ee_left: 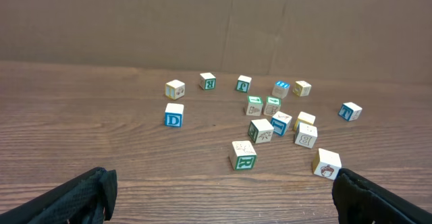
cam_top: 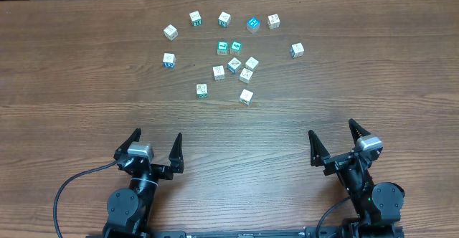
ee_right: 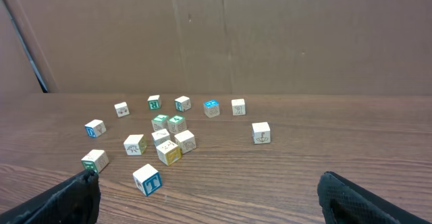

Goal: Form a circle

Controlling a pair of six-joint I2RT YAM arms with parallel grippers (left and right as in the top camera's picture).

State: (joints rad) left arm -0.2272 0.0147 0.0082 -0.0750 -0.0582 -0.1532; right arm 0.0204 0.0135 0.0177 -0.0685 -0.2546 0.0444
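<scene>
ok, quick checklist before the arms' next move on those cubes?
1. left gripper open, empty: ok.
2. right gripper open, empty: ok.
3. all small printed wooden cubes, white and teal, on the brown wooden table: ok.
4. cubes forming a circle: not ok, scattered, clumped in the middle.
5. finger room around the two teal-topped cubes: not ok, they sit tight together.
6. nearest pale cube standing alone: ok.

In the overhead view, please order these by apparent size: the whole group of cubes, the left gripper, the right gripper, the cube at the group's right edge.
1. group of cubes: widest spread.
2. left gripper and right gripper: both open; they look alike, so unranked.
3. cube at the right edge: smallest.
</scene>
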